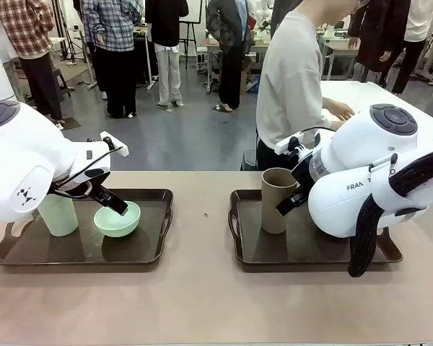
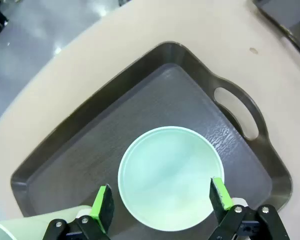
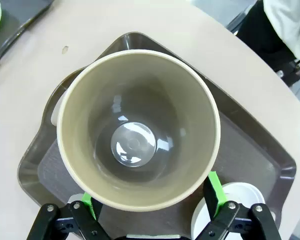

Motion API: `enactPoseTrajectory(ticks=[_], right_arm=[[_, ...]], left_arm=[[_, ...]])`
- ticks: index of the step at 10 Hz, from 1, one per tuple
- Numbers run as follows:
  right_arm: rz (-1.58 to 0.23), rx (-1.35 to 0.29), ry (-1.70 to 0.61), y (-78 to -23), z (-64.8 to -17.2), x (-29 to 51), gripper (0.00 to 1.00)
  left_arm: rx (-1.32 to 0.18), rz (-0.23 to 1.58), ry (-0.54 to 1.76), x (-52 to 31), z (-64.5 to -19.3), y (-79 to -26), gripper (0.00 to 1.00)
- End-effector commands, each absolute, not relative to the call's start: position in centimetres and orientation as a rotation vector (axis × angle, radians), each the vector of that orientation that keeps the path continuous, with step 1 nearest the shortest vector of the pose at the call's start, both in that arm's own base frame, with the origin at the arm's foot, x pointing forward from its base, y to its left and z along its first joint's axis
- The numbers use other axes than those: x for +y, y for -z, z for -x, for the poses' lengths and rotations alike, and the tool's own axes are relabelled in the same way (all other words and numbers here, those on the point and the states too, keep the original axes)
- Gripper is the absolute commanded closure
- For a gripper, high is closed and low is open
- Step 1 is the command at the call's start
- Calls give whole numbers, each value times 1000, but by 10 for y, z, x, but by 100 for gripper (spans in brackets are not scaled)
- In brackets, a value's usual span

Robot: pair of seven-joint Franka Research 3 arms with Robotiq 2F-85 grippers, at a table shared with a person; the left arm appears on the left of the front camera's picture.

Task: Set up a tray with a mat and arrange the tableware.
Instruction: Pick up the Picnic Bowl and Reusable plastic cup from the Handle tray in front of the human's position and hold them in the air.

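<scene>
Both left gripper and right gripper gape empty, so pinch the probably light, stiff, slick pale green plastic bowl by its rim.

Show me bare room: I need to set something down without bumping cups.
Free: the table strip between left tray and right tray, and the wide band nearer the robot. Crowded: left gripper over the green bowl beside the green cup; right gripper at the brown cup, white bowl close.
</scene>
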State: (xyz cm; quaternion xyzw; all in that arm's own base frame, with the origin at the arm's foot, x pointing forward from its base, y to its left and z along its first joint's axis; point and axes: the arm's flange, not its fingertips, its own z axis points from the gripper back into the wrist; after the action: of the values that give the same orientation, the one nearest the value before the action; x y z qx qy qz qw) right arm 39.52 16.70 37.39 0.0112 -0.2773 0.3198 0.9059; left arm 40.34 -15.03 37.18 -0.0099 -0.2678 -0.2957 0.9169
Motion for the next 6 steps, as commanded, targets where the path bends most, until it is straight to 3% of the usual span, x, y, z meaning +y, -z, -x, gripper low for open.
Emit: enactPoseTrajectory(ticks=[1,6], right_arm=[[-23,-573,-660,-374,-395,167,0],[-23,-573,-660,-374,-395,167,0]], left_arm=[[-551,20,608,-150,-403,-372,0],[-551,20,608,-150,-403,-372,0]])
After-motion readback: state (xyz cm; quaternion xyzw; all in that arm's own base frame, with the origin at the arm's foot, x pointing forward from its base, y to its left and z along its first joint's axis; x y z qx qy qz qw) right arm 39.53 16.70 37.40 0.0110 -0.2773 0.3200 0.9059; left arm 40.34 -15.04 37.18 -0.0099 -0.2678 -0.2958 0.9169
